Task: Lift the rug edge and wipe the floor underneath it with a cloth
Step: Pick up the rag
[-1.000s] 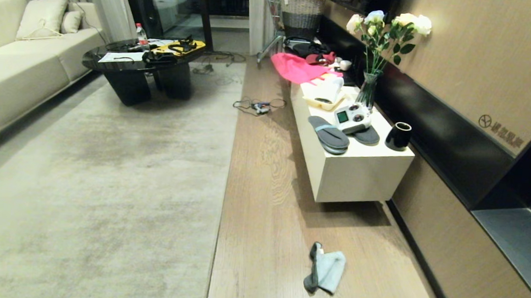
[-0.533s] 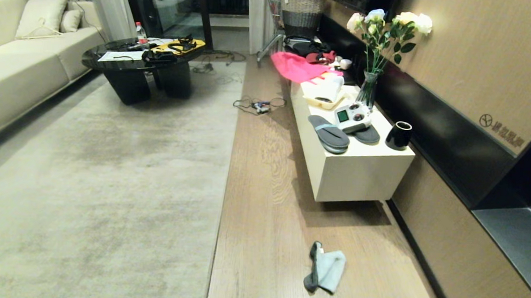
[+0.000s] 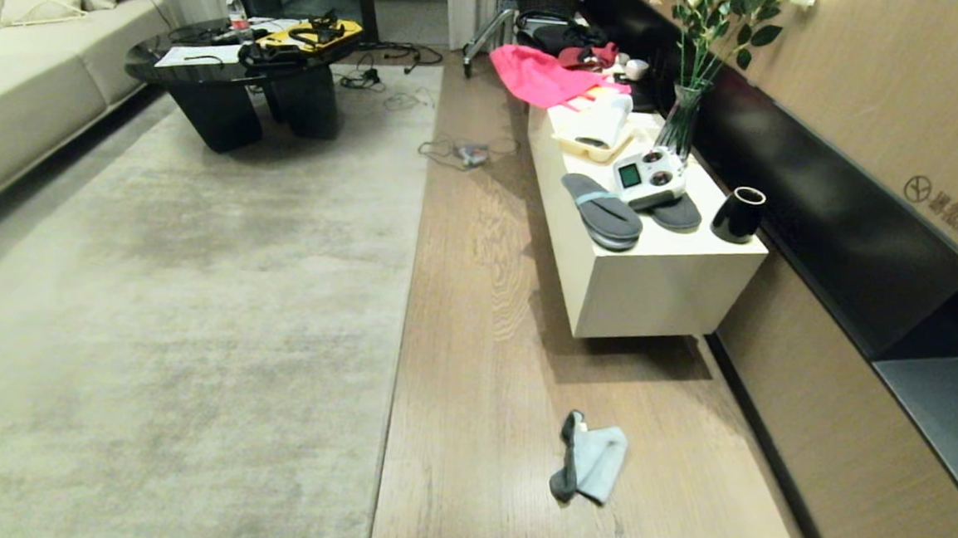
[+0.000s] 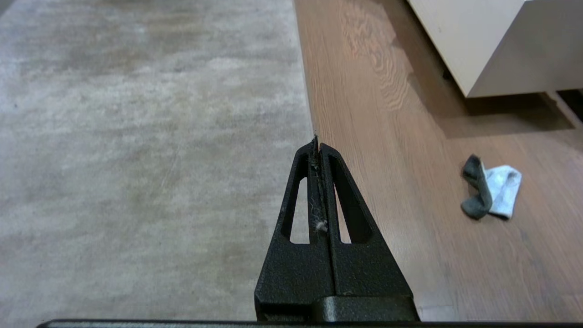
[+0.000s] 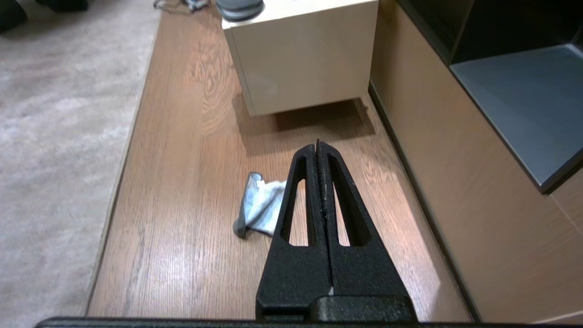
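The cloth (image 3: pixel 590 469), dark grey with a pale bluish side up, lies crumpled on the wood-plank floor (image 3: pixel 481 369) in front of the white cabinet. It also shows as the cloth (image 4: pixel 492 192) and the cloth (image 5: pixel 260 209). The rug edge (image 3: pixel 405 298) runs straight along the floor and lies flat. Neither arm shows in the head view. My left gripper (image 4: pixel 317 145) is shut and empty, held high over the rug edge (image 4: pixel 304 91). My right gripper (image 5: pixel 318 146) is shut and empty, held high above the floor beside the cloth.
A white cabinet (image 3: pixel 652 288) with slippers, a remote and a black cup stands right of the floor strip. The wall base (image 3: pixel 774 478) bounds the strip on the right. A black coffee table (image 3: pixel 241 80) and a sofa (image 3: pixel 7 99) stand on the rug's far left. Cables (image 3: pixel 461 151) lie on the floor.
The whole head view has tilted slightly downward, so the top of the far room slid up and out of frame. The cloth and rug have not moved on the floor.
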Motion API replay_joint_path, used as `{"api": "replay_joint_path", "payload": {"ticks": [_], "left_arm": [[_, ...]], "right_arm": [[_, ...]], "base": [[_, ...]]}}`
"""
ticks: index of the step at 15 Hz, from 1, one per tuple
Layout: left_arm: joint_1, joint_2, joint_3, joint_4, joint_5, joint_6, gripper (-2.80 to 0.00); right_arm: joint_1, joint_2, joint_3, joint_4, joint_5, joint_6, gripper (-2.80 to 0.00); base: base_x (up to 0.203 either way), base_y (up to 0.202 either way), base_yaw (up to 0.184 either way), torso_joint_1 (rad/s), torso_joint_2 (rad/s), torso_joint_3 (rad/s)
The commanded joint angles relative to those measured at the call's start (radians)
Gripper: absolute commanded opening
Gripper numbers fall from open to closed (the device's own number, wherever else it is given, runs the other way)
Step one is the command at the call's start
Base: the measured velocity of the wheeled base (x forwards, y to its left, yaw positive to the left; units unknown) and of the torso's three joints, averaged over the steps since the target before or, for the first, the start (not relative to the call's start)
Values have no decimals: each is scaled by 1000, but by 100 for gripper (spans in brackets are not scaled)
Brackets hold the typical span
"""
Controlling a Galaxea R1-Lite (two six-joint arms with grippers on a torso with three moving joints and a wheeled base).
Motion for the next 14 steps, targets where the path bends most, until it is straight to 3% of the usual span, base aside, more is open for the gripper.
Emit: {"api": "replay_joint_path", "payload": {"ticks": [1,14], "left_arm": [[0,2,0,-1,0,0,-280],[0,2,0,1,-1,0,-280]], "right_arm": [[0,1,0,0,-1,0,-280],[0,1,0,0,-1,0,-280]], "base": [[0,0,0,0,5,-197],[0,0,0,5,3,-197]]}}
